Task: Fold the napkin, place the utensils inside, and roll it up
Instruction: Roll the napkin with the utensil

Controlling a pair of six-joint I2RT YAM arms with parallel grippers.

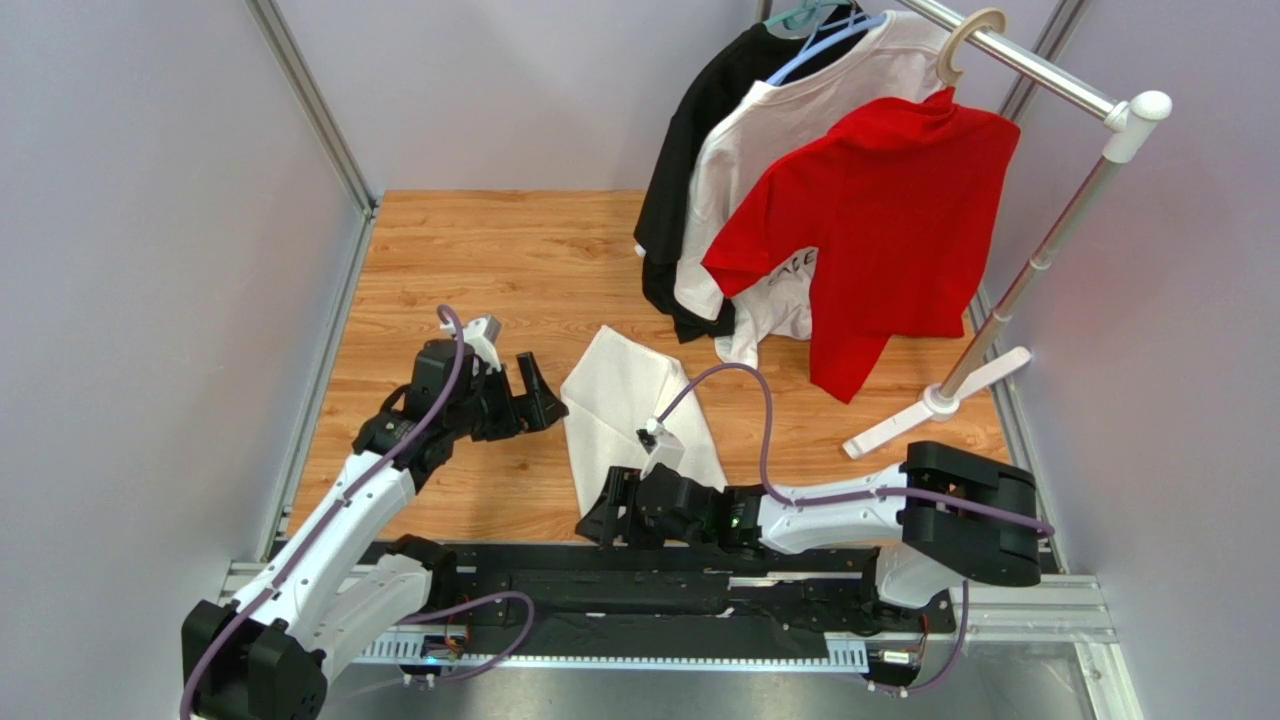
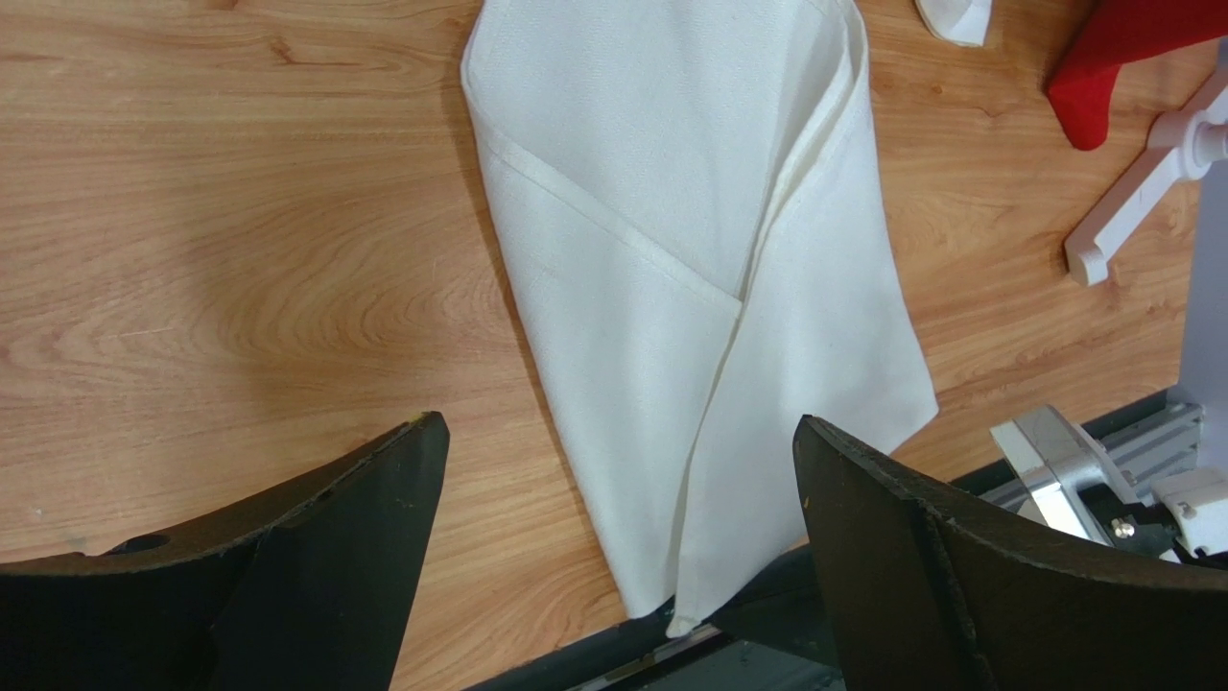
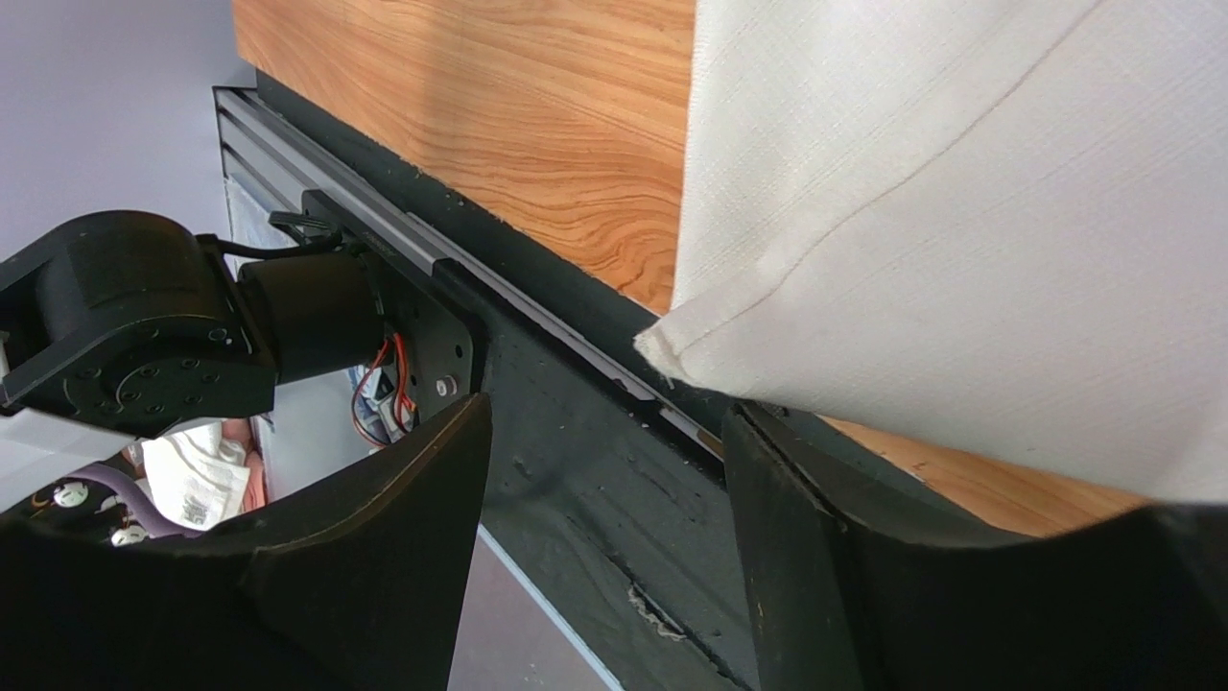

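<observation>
The right gripper (image 3: 606,533), jaws spread and holding nothing, sits low at the near edge of the table (image 3: 548,130), just before the pointed corner of the folded napkin (image 3: 980,187), probably to seize it, while the left gripper (image 2: 620,554), likewise spread and empty, waits beside the cloth.

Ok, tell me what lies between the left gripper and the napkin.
Only bare wood of the table, seen in the top external view: nothing sits between the open left gripper and the napkin.
</observation>
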